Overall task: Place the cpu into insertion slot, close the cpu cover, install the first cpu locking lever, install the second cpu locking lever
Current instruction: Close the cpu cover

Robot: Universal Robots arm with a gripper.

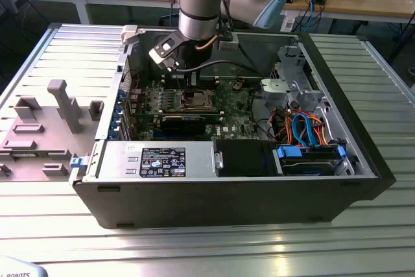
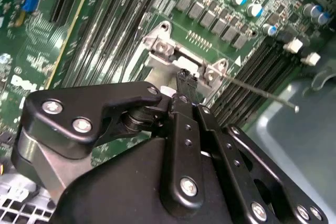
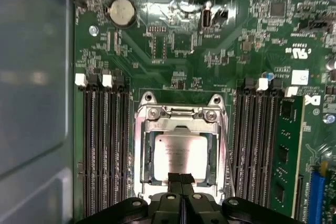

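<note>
In the first wrist view the cpu (image 3: pixel 180 150) lies flat in the insertion slot (image 3: pixel 140 153), its silvery top showing through the square window of the cpu cover (image 3: pixel 181 125), which lies down over it. My gripper (image 3: pixel 181 178) is shut with its two black fingertips pressed together and nothing between them, at the cover's near edge over the cpu. In the second wrist view the fingertips (image 2: pixel 184 80) sit just by the socket's hinge bracket (image 2: pixel 163 48). A thin silver locking lever (image 2: pixel 262 93) sticks out from the socket, away over the memory slots. In the exterior view the arm stands over the insertion slot (image 1: pixel 194 100).
Black memory slots (image 3: pixel 105 145) flank the socket on both sides, with a green memory card (image 3: pixel 286 150) beyond. The motherboard lies inside an open computer case (image 1: pixel 194 205) on a ribbed metal table; a drive cage with coloured cables (image 1: pixel 305 128) fills the exterior view's right. A grey fixture (image 1: pixel 61 105) stands outside.
</note>
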